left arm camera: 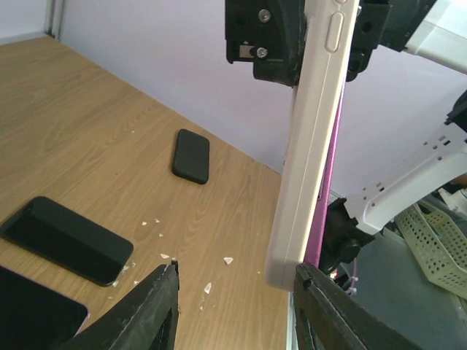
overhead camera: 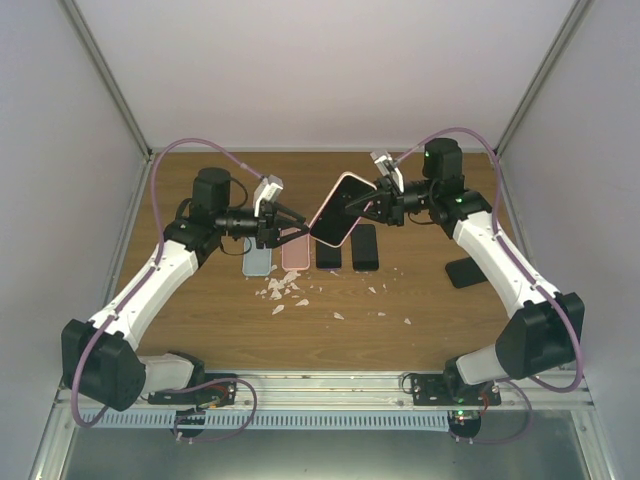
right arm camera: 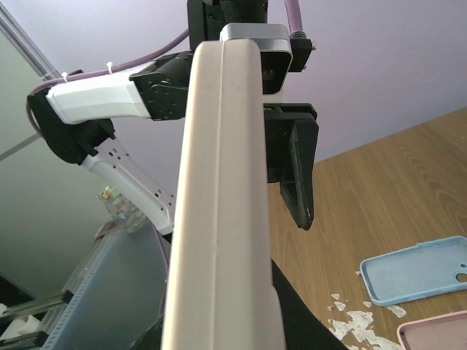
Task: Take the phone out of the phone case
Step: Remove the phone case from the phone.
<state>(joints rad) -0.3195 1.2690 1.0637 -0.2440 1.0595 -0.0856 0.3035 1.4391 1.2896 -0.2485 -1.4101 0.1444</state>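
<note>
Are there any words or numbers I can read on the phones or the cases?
None: nothing can be read here. The cased phone in the right gripper, the black phones lying flat, the blue case and the pink case all show no writing.

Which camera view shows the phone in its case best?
The top external view: there the cased phone shows its dark screen and its pink rim. The left wrist and right wrist views each show only its pale side edge, very close up.
</note>
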